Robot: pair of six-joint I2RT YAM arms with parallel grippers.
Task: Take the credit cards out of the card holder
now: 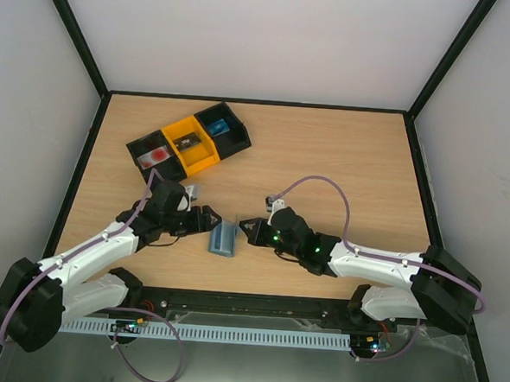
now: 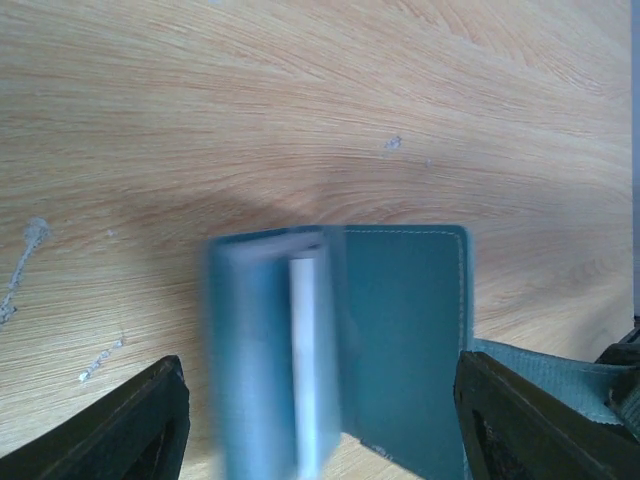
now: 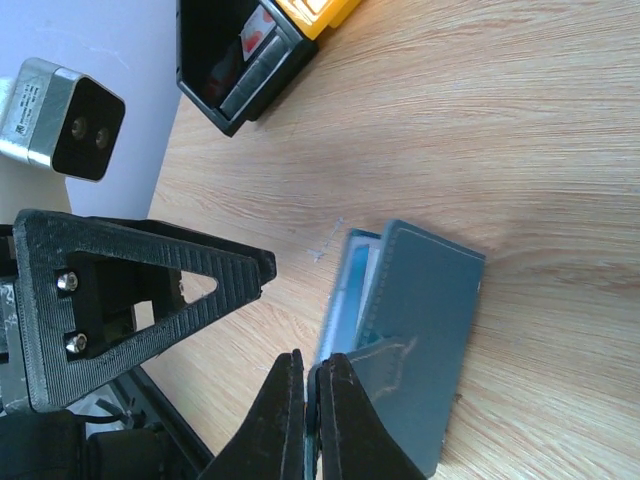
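Note:
The slate grey-blue card holder [image 1: 223, 238] stands partly open on the table between my two grippers. My right gripper [image 1: 241, 227] is shut on a thin flap at the holder's near edge [image 3: 425, 330], its fingertips [image 3: 312, 365] pressed together. A bright blue credit card [image 3: 358, 272] shows inside between the two panels. My left gripper [image 1: 207, 221] is open, a finger either side of the card holder [image 2: 400, 340] without touching it. In the left wrist view a pale card edge [image 2: 303, 360] sits between the panels, and the left panel is blurred.
A black-and-yellow three-compartment tray [image 1: 189, 142] with small items lies at the back left, also seen as the tray [image 3: 245, 60] at the top of the right wrist view. Black frame rails and white walls border the wooden table [image 1: 343, 162].

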